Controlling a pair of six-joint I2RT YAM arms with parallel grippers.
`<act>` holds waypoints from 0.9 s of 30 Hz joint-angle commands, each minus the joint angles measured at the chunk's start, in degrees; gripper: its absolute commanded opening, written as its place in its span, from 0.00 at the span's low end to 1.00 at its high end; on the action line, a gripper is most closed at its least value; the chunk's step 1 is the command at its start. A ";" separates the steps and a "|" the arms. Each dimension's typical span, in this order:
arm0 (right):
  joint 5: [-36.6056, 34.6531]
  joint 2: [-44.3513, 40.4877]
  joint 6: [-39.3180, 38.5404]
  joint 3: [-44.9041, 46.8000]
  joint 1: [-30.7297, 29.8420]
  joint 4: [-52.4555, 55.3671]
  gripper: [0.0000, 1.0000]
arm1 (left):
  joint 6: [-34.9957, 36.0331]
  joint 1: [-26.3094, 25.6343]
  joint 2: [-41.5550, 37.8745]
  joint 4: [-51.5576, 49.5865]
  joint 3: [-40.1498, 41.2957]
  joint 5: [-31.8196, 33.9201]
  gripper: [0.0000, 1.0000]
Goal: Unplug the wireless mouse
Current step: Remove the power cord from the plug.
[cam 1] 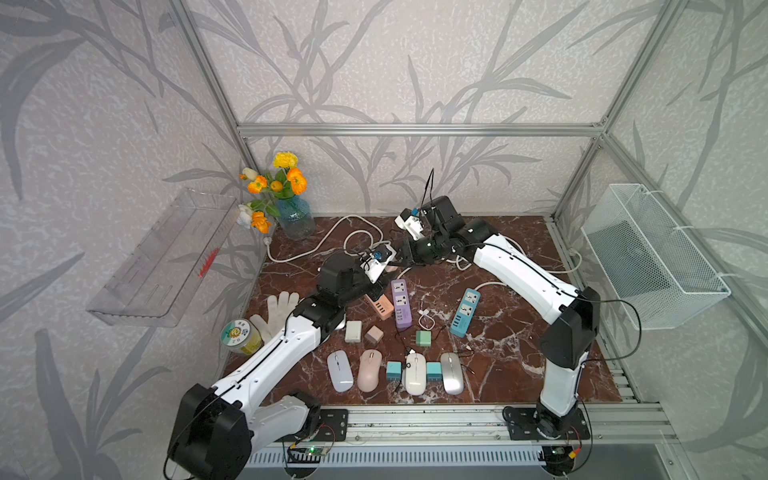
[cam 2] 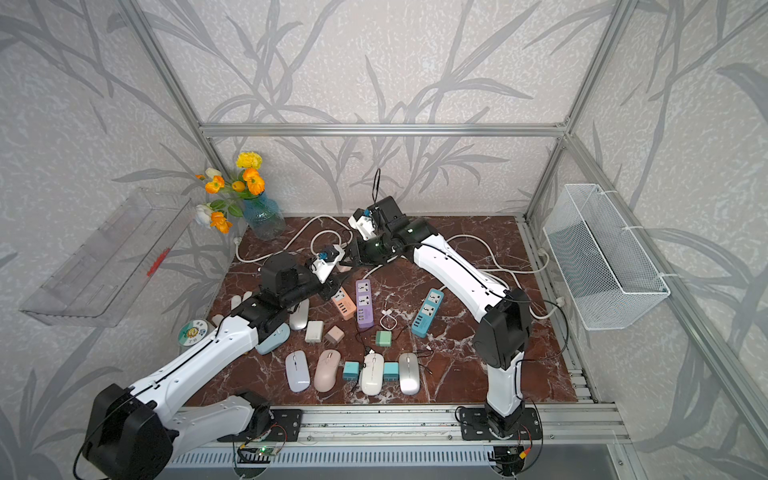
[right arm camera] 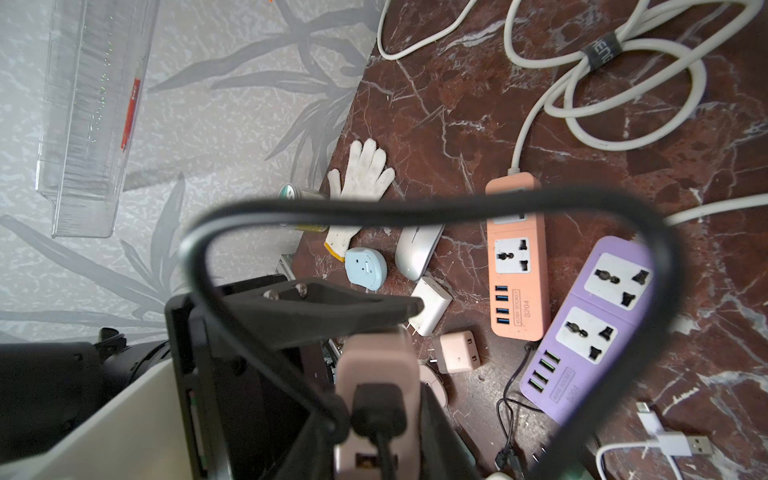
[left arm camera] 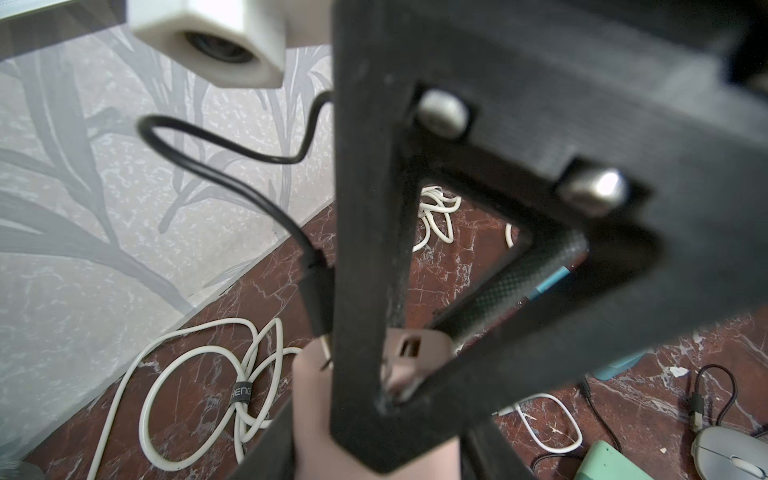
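Pink plastic charger block (right arm camera: 374,365) sits pinched in the right fingers (right arm camera: 446,453); I cannot tell whether the left fingers (left arm camera: 357,249) clamp its black cable plug (left arm camera: 318,291), so pulling could slip.

A pink charger block (right arm camera: 376,365) is hanging in the air above the back middle of the table (cam 1: 519,332), barely showing in both top views. A black plug (right arm camera: 378,409) is sitting in one of its two ports, and the neighbouring port is showing free. The black cable (right arm camera: 415,212) is arching away from the plug in a wide loop.
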State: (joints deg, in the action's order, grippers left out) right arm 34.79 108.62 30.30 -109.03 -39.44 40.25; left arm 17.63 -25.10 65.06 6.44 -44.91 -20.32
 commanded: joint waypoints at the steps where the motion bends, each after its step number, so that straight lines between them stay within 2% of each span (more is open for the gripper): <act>1: 0.97 -2.11 0.04 0.66 -0.37 -0.96 0.00 | -0.75 -0.30 -0.22 1.82 -1.91 -1.28 0.42; 5: 0.35 -2.64 0.02 0.99 -0.41 -1.37 0.00 | -0.58 -0.39 -0.35 1.09 -1.93 -1.48 0.20; 6: -0.04 -2.93 0.02 1.14 -0.42 -1.63 0.04 | -0.54 -0.39 -0.38 1.00 -1.93 -1.46 0.13; 8: -1.41 -3.73 0.02 1.52 -0.33 -2.39 0.20 | -0.49 -0.39 -0.64 0.71 -1.73 -1.57 0.00; 10: -3.09 -4.79 0.34 1.95 -0.12 -3.74 0.38 | -0.49 -0.39 -0.91 0.47 -1.51 -1.49 0.00; 12: -4.43 -6.13 1.03 2.97 0.09 -5.69 0.47 | -0.38 -0.39 -1.24 0.33 -1.26 -1.66 0.00; 15: -5.60 -7.69 2.26 4.65 0.55 -9.12 0.54 | -0.06 -0.39 -1.47 -0.17 -1.15 -2.38 0.00; 19: -5.17 -5.99 2.76 2.80 0.68 -8.23 0.53 | 0.21 -0.39 -1.69 -0.63 -1.15 -2.93 0.00; 24: -5.42 -4.65 3.80 2.51 0.68 -7.82 0.48 | 0.28 -0.39 -2.14 -0.56 -0.93 -3.32 0.00; 27: -6.33 -4.89 3.80 2.90 0.74 -7.61 0.39 | 0.47 -0.39 -2.14 -0.69 -0.89 -3.33 0.00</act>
State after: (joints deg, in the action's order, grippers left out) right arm 29.56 103.46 33.71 -105.25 -38.98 33.06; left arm 17.21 -25.15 64.25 5.52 -44.93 -22.61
